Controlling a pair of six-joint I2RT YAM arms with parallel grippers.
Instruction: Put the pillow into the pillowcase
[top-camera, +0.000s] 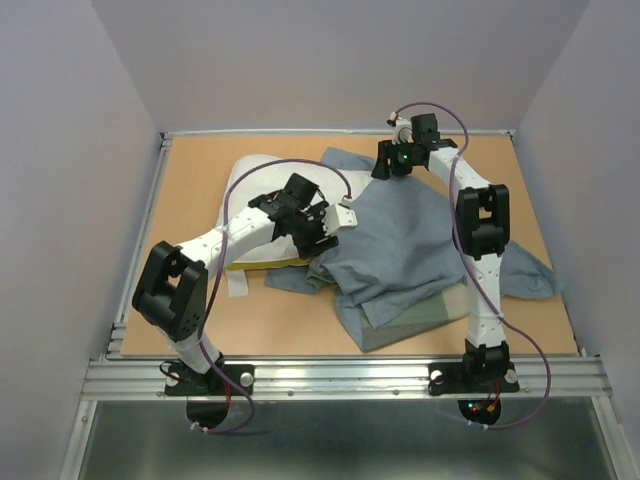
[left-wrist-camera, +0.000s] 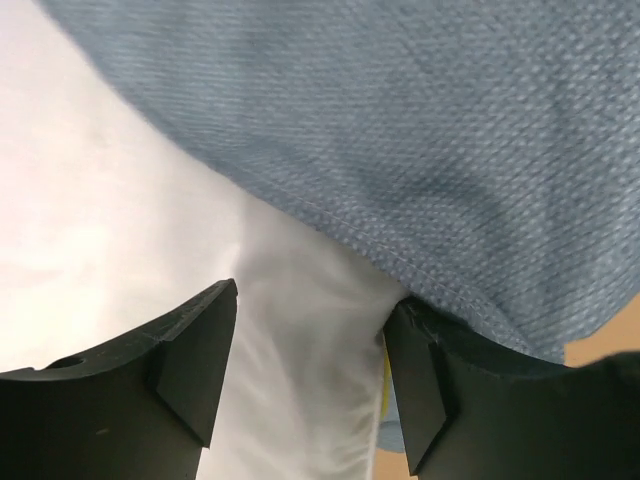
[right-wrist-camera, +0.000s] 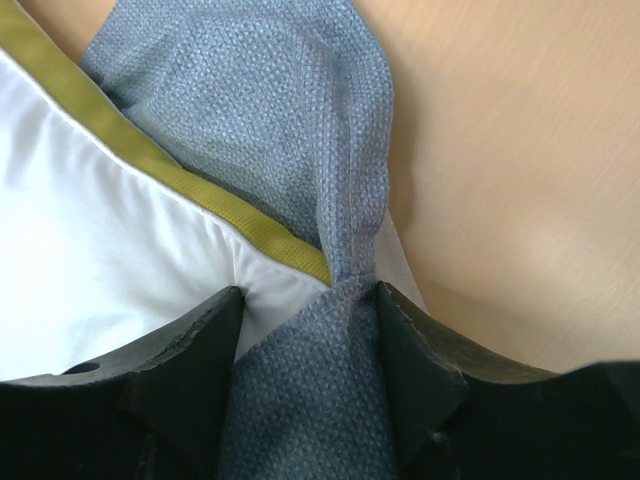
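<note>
Straddling bunched hem of limp pillowcase (right-wrist-camera: 300, 130), right gripper (right-wrist-camera: 310, 300) part open; left gripper (left-wrist-camera: 310, 320) spread, gripping nothing, over soft, squashy pillow (left-wrist-camera: 120, 220); hem likely best hold.

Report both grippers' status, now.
Left gripper: open, jaws astride a fold of the pillow, no pinch visible.
Right gripper: part open around a bunched strip of the pillowcase.

Plain grey-lilac walls (top-camera: 330, 60) rise just beyond my right tool (top-camera: 383, 170) and on both sides of it; the tan wooden desk (top-camera: 190, 195), framed in aluminium rail (top-camera: 350, 378), sits under soft, even light.
</note>
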